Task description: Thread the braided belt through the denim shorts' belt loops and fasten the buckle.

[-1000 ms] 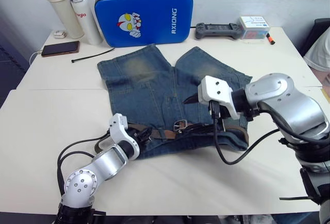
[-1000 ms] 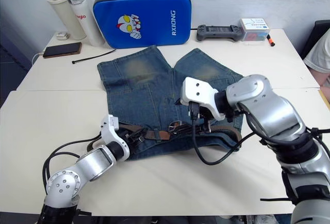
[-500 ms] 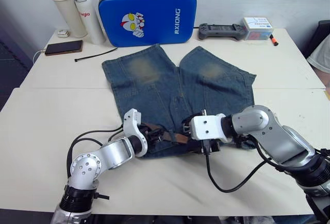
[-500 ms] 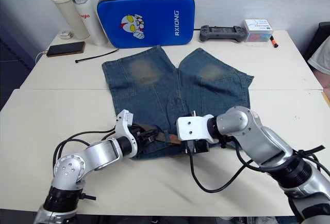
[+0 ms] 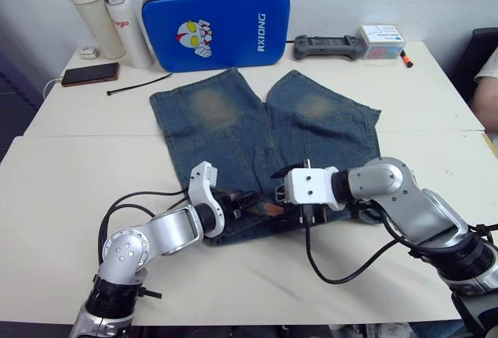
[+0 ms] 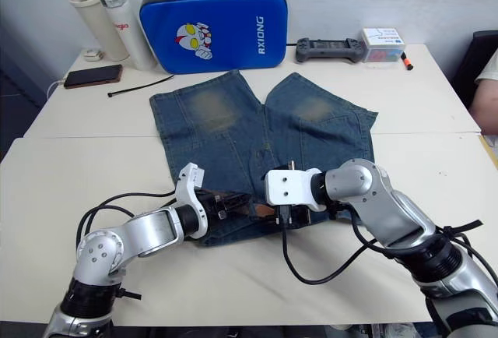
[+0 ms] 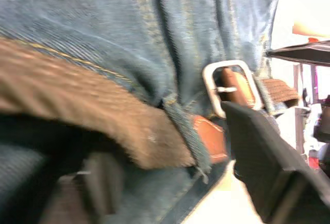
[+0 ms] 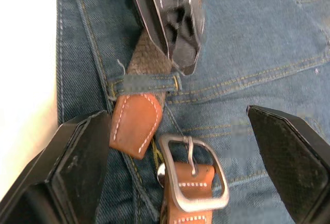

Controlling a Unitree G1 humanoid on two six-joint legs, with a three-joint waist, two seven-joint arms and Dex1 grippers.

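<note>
Two end effectors (image 8: pixel 172 154) (image 7: pixel 170 182) flank one buckle (image 8: pixel 193 175).

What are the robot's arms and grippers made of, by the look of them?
Both arms are shiny silver-grey shells with rounded joints; the left one has a disc with small holes near its base. Each ends in a white boxy wrist block. The left gripper and right gripper each have two black fingers, flat and wedge-shaped. Black cables loop loose from both wrists.

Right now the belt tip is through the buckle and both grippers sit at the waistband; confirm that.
Not through. In the right wrist view the braided belt tip lies beside the buckle, not through it. Both the left gripper and right gripper sit at the waistband.
</note>
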